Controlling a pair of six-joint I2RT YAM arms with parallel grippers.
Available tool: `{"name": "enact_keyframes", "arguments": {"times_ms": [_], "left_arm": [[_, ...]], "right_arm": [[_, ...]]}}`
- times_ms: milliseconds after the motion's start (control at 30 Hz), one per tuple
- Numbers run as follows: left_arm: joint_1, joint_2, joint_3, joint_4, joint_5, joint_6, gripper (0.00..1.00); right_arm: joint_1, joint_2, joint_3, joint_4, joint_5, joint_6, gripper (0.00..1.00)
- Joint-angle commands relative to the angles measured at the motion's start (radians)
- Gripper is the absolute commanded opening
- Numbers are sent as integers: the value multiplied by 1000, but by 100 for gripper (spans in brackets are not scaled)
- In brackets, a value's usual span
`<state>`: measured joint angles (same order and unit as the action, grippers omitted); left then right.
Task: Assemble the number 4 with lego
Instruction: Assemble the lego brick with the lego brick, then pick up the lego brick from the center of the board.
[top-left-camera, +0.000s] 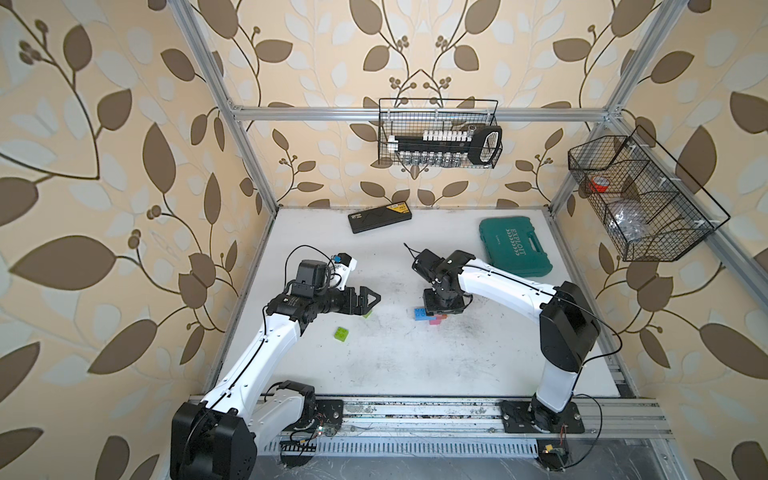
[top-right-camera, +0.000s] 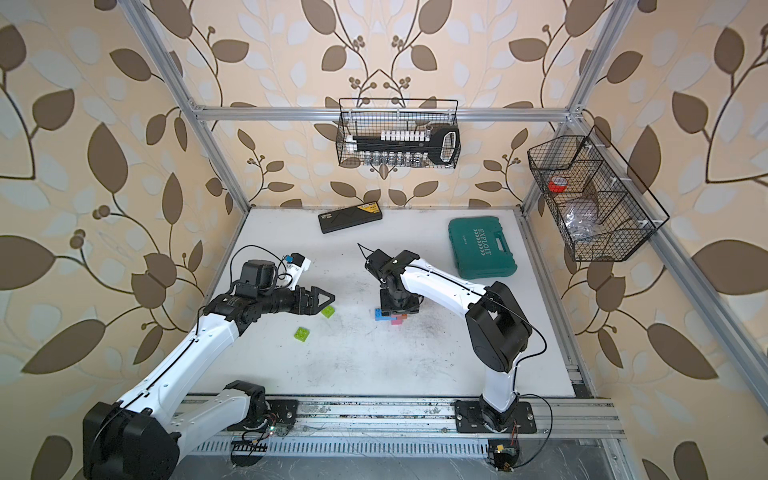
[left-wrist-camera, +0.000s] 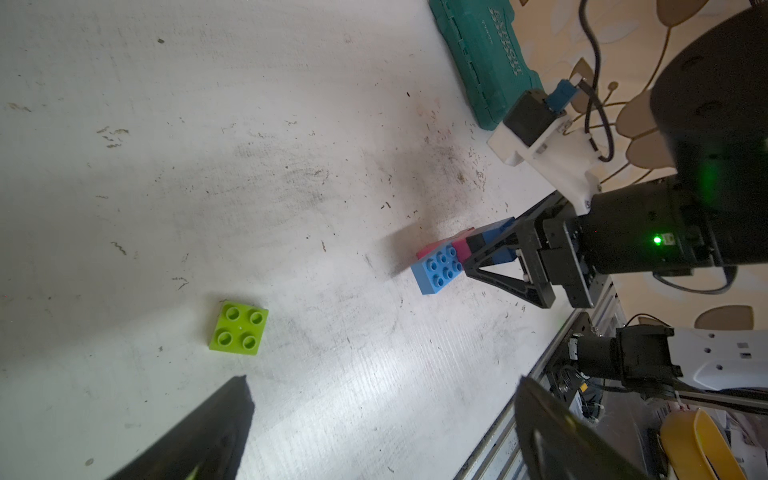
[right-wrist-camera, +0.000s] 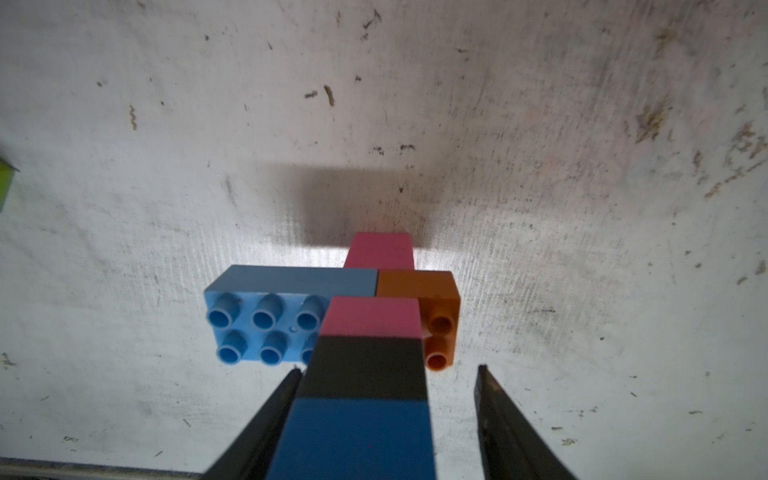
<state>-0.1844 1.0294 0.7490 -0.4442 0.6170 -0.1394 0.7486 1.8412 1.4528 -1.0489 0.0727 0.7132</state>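
Closest to me on the table (top-left-camera: 415, 374), a lime green brick (top-left-camera: 342, 333) lies flat, studs up, on its own. Just past it a second lime green brick (top-right-camera: 328, 311) sits right at the tip of the left gripper (left-wrist-camera: 381, 379). From above I can see that the two do not touch. In the left wrist view that gripper's jaws are spread wide and grip nothing.

At about the same depth, well apart to the right, the number 4 (top-left-camera: 430, 318) stands upright beneath the right gripper (right-wrist-camera: 389, 369), which points down over it. In the right wrist view I am looking along the column. The dark blue brick (right-wrist-camera: 353, 436) is nearest the camera, followed by the black brick (right-wrist-camera: 365, 365) and a pink brick (right-wrist-camera: 372, 316). Next comes the light blue crossbar (right-wrist-camera: 286, 282) with the orange brick (right-wrist-camera: 417, 284) butted against its end. A bottom pink brick (right-wrist-camera: 380, 249) meets the table.

The column's upper end sits between the jaws. One of the fingers (right-wrist-camera: 270, 419) lies along the side of the column, while the other finger (right-wrist-camera: 498, 424) stands clear with table visible in the gap. So the jaws are parted wider than the column and are not clamping it.

Farther back lie the teal case (top-left-camera: 515, 247) and, near the rear wall, the flat black box (top-left-camera: 380, 217).
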Motion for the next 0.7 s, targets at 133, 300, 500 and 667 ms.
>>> {"name": "enact_keyframes", "arguments": {"times_ms": [133, 300, 500, 667], "left_arm": [[-9, -23, 33, 9, -13, 15, 99], [-9, -16, 30, -5, -42, 11, 99], [-21, 72, 56, -82, -116, 9, 99], [-108, 180, 120, -166, -244, 38, 99]], "right_arm": [[2, -60, 52, -25, 24, -1, 66], [2, -116, 81, -53, 35, -13, 72], [-8, -236, 66, -89, 44, -57, 89], [-38, -340, -18, -66, -9, -88, 99]]}}
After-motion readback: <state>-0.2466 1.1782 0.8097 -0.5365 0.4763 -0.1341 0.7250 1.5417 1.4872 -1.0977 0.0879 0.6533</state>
